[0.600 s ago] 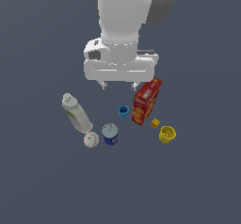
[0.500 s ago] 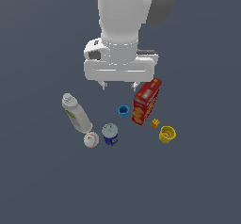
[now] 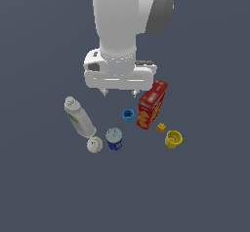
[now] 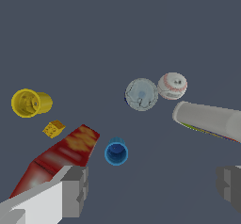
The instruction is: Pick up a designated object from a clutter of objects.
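The white baseball (image 3: 94, 145) with red stitching lies on the dark floor between the white bottle (image 3: 79, 117) and the blue white-lidded can (image 3: 114, 139). In the wrist view the baseball (image 4: 172, 85) sits right beside the can (image 4: 141, 94). My gripper (image 3: 118, 92) hangs above the clutter, behind the small blue cup (image 3: 128, 115), well apart from the ball. Its fingers (image 4: 75, 190) stand wide apart, open, with nothing between them.
A red cracker box (image 3: 152, 104) stands on the exterior view's right of the blue cup. A tiny yellow cube (image 3: 160, 127) and an upright yellow cup (image 3: 173, 139) are further right. The bottle (image 4: 209, 121) stands upright.
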Controlling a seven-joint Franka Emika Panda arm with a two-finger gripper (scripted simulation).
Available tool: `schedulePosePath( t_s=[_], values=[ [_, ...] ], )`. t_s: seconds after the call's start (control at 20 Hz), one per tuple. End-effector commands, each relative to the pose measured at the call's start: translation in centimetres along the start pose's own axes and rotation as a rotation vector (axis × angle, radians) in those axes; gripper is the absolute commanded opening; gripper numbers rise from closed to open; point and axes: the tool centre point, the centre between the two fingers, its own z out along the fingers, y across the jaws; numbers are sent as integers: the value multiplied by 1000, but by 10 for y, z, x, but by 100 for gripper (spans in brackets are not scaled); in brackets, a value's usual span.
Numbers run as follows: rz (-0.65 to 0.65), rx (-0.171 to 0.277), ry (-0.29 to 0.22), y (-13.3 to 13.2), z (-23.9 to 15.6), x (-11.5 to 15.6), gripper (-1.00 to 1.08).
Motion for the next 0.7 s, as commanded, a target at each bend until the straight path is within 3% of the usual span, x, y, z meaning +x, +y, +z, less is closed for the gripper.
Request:
schedulePosePath(
  t_s=[0.0,0.65],
  values=[
    [2,1,-3,0,1,0,100],
    [-87,0,1,8,13,10,100]
  ],
)
